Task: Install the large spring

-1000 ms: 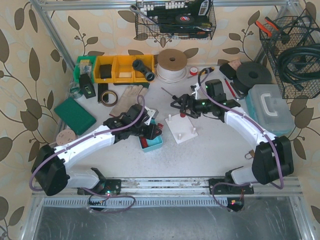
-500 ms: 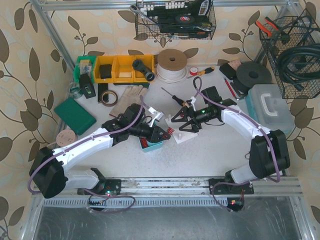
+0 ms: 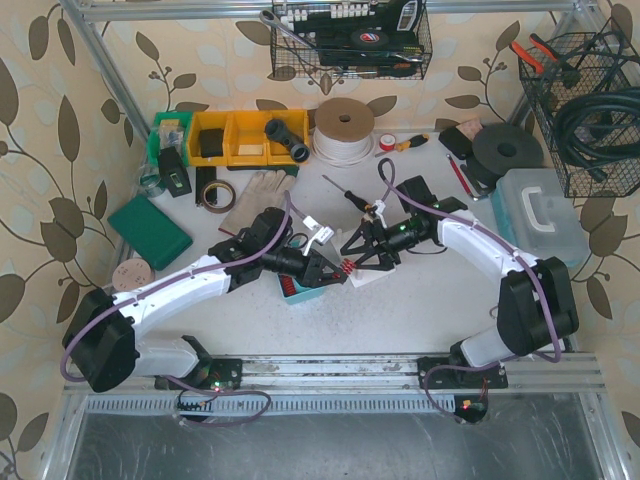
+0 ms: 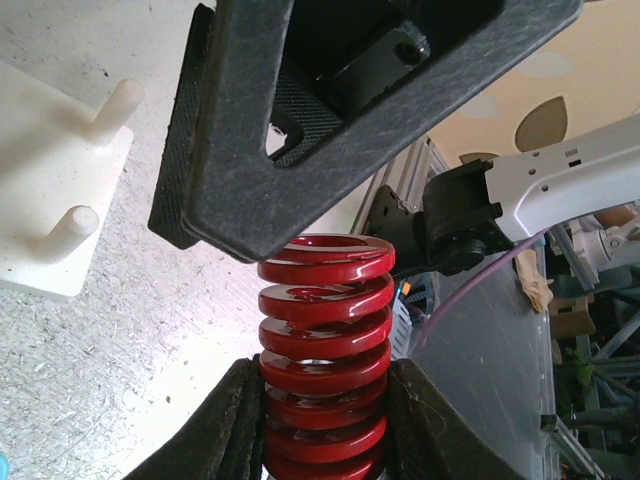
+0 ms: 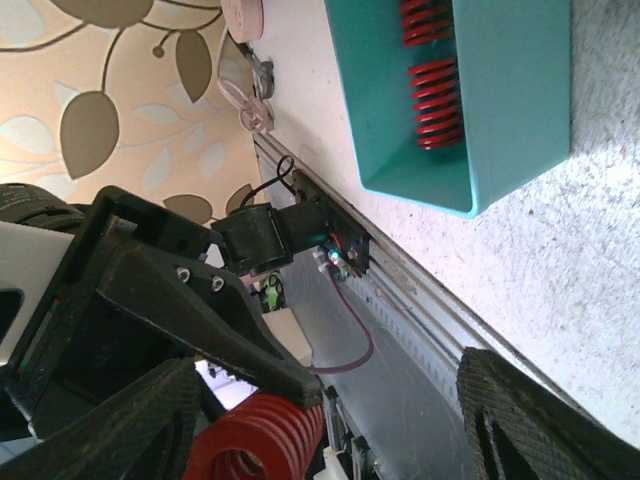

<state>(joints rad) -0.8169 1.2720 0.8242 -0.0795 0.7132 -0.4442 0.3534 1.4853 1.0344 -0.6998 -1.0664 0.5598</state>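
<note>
Left end effector [image 3: 322, 268] is clamping the large red spring [image 4: 322, 340] mid-bench, beside the white peg base [image 4: 45, 190]; its lower coils are running off frame. Right end effector [image 3: 362, 248] is hanging spread wide, one finger [image 4: 240, 190] masking the spring's top rim.

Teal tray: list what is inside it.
Two red springs lie in the teal tray, seen from the right wrist. Its far end runs out of frame; overhead, the left arm covers part of it.

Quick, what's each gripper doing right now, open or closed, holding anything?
Left gripper: closed on the large red coil spring.
Right gripper: open wide, gripping nothing.
</note>
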